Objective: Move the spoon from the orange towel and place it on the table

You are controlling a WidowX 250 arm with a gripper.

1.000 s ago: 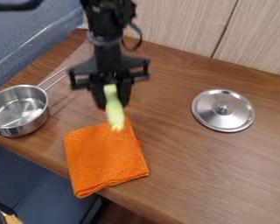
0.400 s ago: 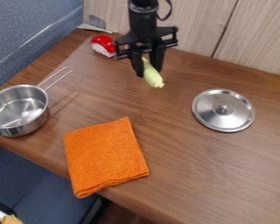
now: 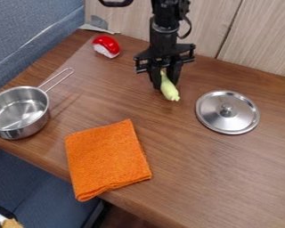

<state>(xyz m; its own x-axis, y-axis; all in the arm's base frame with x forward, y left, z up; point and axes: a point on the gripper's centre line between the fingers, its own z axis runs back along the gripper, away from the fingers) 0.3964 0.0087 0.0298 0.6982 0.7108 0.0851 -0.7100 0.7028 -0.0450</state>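
Observation:
My gripper (image 3: 165, 84) hangs over the back middle of the wooden table (image 3: 186, 147), between the red object and the metal lid. It is shut on a pale yellow-green, tapered item (image 3: 169, 88), whose thicker end points down toward the front right; its upper end is hidden between the fingers. I cannot tell whether this item touches the table. The orange towel (image 3: 106, 159) lies flat near the front edge, well apart from the gripper, with nothing on it. No spoon shape can be made out.
A steel saucepan (image 3: 27, 126) stands at the left edge, its handle angled to the back right. The round metal lid (image 3: 239, 124) lies to the gripper's right. A red and white object (image 3: 107, 46) sits at the back left, and a wood-panelled wall (image 3: 261, 35) borders the back.
From over the towel's back edge, the gripper has moved toward the back and right with the yellow-green item, then slightly farther right and lower in view. The red object has come into sight.

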